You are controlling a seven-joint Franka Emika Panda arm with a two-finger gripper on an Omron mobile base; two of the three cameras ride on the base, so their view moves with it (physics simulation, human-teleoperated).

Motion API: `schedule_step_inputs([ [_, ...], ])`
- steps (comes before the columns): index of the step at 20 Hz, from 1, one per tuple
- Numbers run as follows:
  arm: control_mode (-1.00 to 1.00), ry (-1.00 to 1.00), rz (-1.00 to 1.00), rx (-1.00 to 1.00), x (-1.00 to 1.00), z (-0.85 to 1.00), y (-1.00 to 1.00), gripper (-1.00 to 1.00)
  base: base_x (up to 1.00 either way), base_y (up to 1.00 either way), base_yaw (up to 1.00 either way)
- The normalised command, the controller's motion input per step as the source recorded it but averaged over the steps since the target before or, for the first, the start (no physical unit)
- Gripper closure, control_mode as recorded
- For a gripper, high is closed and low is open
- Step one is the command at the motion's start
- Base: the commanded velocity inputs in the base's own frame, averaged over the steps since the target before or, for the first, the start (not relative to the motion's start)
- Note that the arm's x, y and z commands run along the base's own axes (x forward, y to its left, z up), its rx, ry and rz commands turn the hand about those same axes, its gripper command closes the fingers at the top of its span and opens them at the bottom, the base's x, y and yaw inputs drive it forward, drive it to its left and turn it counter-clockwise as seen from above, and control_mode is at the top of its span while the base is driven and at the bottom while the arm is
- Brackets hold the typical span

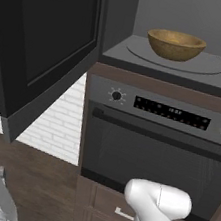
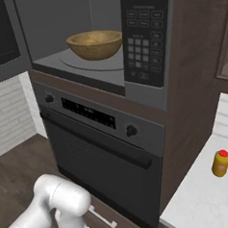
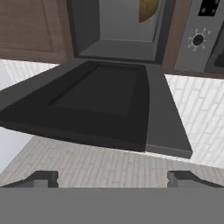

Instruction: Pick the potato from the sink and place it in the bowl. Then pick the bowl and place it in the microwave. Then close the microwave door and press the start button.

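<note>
Two-finger gripper (image 3: pixel 112 178) stood with jaws wide apart, empty, facing the wide black flat microwave door (image 3: pixel 103 107) swung open just ahead. Judged rigid, hinged, light; push its outer edge. Tan wooden bowl (image 3: pixel 148 9) sat beyond, inside the cavity.

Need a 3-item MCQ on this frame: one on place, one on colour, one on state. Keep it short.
1. Where is the bowl?
A. on the microwave turntable
B. on the floor
C. on the counter

2. What colour is the cap of the small yellow bottle?
A. blue
B. red
C. white

3. How is the microwave door?
A. shut
B. removed
C. swung open

Key: 1 A, the bowl rests on the round plate inside the cavity; 2 B, the cap shows red in the right base view; 3 C, the door stands out to the left, cavity exposed.
</note>
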Motion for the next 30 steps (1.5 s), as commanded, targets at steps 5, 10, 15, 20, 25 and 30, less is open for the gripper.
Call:
schedule_step_inputs([
  [5, -1.00, -0.19, -0.03, 0.10, 0.09, -0.50, 0.29, -1.00, 0.00, 0.00, 0.00],
  [10, -1.00, -0.07, -0.08, 0.20, 0.41, -0.37, 0.29, -1.00, 0.00, 0.00, 0.00],
  [15, -1.00, -0.02, -0.11, 0.17, 0.80, -0.30, 0.46, -1.00, 0.00, 0.00, 0.00],
  [20, -1.00, -0.07, -0.09, 0.12, 0.69, -0.43, 0.63, -1.00, 0.00, 0.00, 0.00],
  [25, -1.00, -0.09, -0.07, 0.12, 0.47, -0.53, 0.54, -1.00, 0.00, 0.00, 0.00],
  [30, -1.00, -0.13, -0.03, 0.22, 0.50, -0.82, 0.38, -1.00, 0.00, 0.00, 0.00],
])
